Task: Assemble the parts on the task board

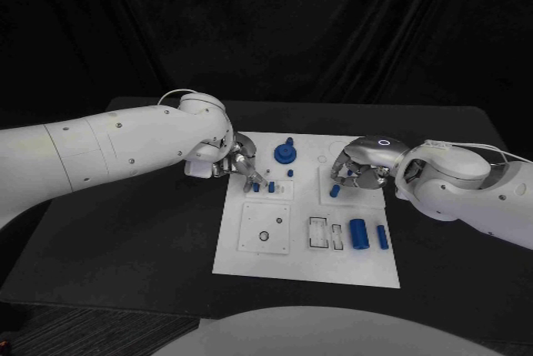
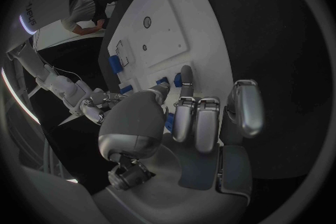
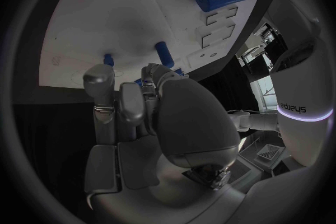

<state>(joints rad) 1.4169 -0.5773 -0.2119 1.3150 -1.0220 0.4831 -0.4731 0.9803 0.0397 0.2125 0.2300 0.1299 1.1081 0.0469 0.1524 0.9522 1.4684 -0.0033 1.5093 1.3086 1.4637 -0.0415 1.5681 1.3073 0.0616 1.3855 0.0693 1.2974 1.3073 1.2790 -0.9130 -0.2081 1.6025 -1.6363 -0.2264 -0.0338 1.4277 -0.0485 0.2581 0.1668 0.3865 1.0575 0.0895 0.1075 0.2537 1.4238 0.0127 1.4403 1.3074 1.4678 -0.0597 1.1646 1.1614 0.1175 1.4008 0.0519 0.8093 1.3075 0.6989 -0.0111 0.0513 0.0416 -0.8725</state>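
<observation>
The white task board lay in the middle of the black worktop, and both hands were down over its far half. The left hand hovered at the board's left edge, fingers reaching down toward two small blue pegs standing upright side by side in a raised plate. In the left wrist view one fingertip sat right beside those pegs; whether it touched them, I could not tell. Nothing was visibly held there, the fingers loosely spread.

Across the board, the right hand hung curled above a short blue peg standing in its own plate. The right wrist view showed its fingers bent inward with small blue pieces just beyond them; whether it held anything could not be made out.

Between the hands, near the far edge, stood a blue knob-shaped part. In the nearer half, a thick blue cylinder and a thinner blue rod lay side by side, close together, right of two rectangular slots. A square plate with a small ring sat left of those.
</observation>
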